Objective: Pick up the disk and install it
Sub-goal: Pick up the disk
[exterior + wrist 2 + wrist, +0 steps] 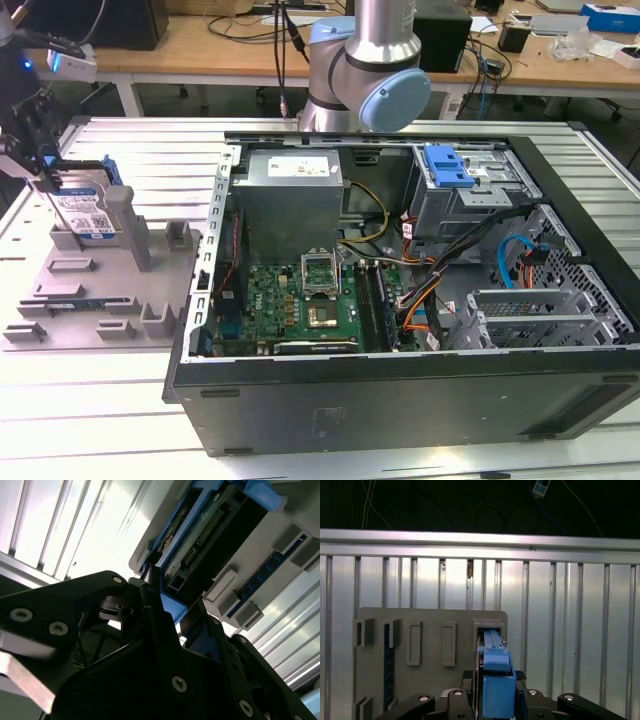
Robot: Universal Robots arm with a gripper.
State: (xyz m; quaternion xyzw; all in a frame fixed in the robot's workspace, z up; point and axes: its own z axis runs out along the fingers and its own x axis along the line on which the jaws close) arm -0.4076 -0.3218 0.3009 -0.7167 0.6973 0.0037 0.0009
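A slatted metal counter (100, 400) carries a grey holder tray (60, 300) on the exterior view's left and an open computer case (400, 390) beside it. The disk (88, 212) stands upright on edge in a slot of the tray. The gripper (45, 172) is at its top, with the black fingers (150, 600) closed on the disk's blue frame from both sides.

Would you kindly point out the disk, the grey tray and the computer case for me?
disk (88, 212): exterior view, on its white-and-blue label.
grey tray (115, 280): exterior view, on a bare flat patch of its surface.
computer case (400, 395): exterior view, on its dark near side wall.
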